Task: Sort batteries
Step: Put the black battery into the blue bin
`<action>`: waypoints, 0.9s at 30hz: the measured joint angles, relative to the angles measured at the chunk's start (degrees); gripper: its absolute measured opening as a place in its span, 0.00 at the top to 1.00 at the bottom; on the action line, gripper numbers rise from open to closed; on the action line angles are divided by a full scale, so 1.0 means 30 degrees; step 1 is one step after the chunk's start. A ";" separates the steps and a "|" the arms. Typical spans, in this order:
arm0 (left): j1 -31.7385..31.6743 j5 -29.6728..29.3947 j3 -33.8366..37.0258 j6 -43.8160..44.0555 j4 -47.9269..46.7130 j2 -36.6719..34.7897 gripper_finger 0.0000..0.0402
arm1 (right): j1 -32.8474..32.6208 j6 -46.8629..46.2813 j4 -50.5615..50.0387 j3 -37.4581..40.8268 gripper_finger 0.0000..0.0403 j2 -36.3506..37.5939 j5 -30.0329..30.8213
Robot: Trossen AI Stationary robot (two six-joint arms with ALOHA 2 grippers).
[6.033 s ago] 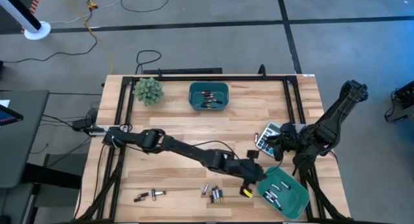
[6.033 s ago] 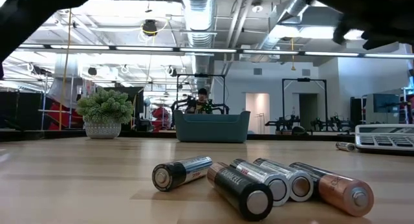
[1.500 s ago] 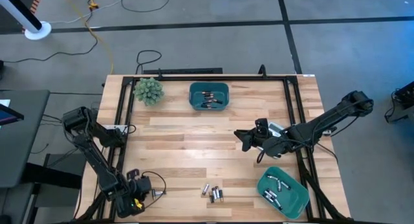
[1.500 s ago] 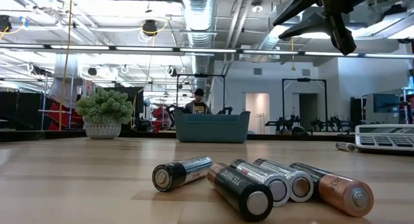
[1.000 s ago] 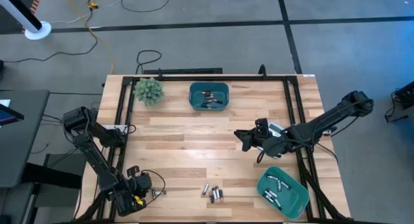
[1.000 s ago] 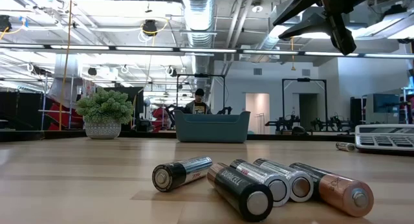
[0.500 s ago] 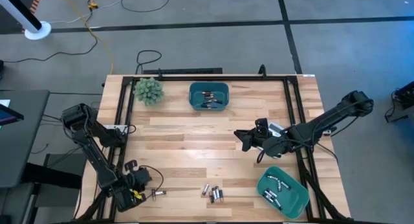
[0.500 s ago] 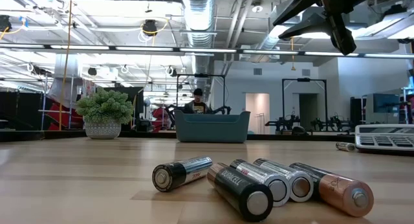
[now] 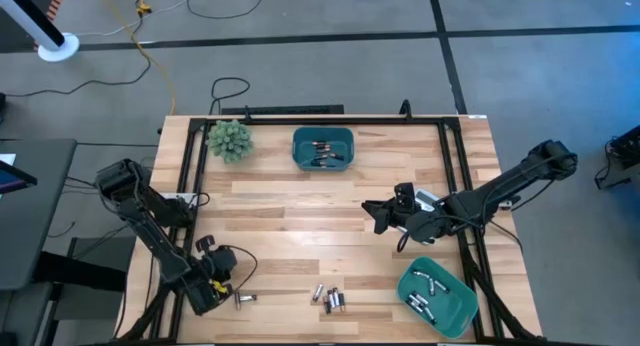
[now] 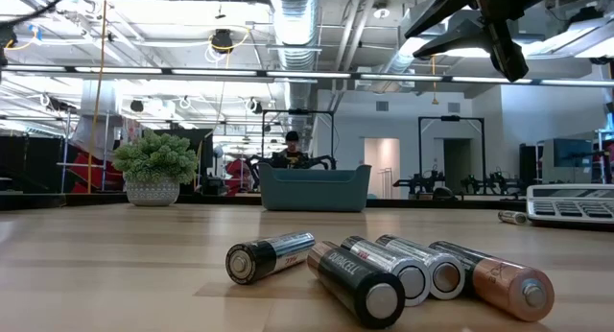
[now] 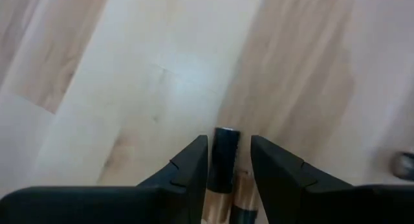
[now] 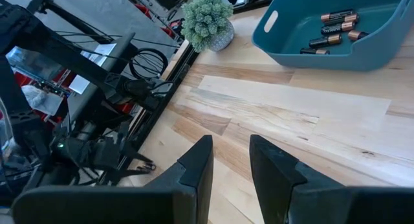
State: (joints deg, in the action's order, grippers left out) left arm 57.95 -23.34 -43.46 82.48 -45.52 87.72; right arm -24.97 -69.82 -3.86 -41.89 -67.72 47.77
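The job looks partly done. On the wooden tabletop (image 9: 300, 226) two teal bins already hold batteries — the far bin (image 9: 323, 149) at the back edge, near the little potted plant (image 9: 230, 139), has several lying in it, and the near bin (image 9: 437, 297) at the front right corner has a handful too. What is left sits loose along the near edge: a cluster of batteries (image 9: 329, 298) in the middle, seen up close in the low view as five cells lying side by side (image 10: 384, 274), and about four more (image 9: 243, 299) further left. One stray cell (image 10: 511, 217) lies over by the calculator (image 10: 572, 204) on the right. So I'd judge there are still several pickups to go.

The left gripper (image 9: 213, 276) is down at the near left corner, just beside those leftmost batteries. Its wrist view shows the two fingers (image 11: 187, 169) parted, with a dark battery (image 11: 224, 159) standing in the gap between them and a second cell just beside it. Whether the fingers actually touch it I cannot tell; they do not look pressed onto it yet.

The right gripper (image 9: 378, 212) hangs above the middle right of the tabletop, well apart from any battery, fingers parted and holding nothing — it seems to be waiting.
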 joint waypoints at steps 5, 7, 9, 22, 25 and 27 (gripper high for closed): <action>-0.0392 -0.0032 0.0472 -0.0244 0.0044 -0.0012 0.72 | 0.0000 -0.0002 -0.0007 0.0000 0.71 0.0000 0.0000; -0.0504 -0.0035 0.0707 -0.0256 0.0095 -0.0025 0.72 | 0.0000 0.0000 -0.0007 0.0000 0.71 0.0000 0.0000; -0.0543 -0.0155 0.1158 -0.0256 0.0913 -0.0114 0.72 | 0.0000 0.0000 -0.0041 0.0000 0.71 0.0000 0.0000; -0.0560 0.0008 0.4435 -0.0395 0.4296 -0.3018 0.89 | 0.0184 0.0450 -0.0116 0.0000 0.71 0.0007 0.0007; -0.0567 0.0119 0.4885 -0.0211 0.4237 -0.3580 0.90 | 0.0344 0.0459 -0.0116 0.0000 0.71 0.0007 -0.0010; -0.0628 0.0149 0.5065 -0.0079 0.4238 -0.3821 0.90 | 0.0379 0.0736 -0.0118 0.0000 0.71 0.0007 -0.0445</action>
State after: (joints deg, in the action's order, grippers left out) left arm 56.06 -22.89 -28.26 82.24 -32.81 76.25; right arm -23.83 -67.61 -4.21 -41.89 -67.70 46.43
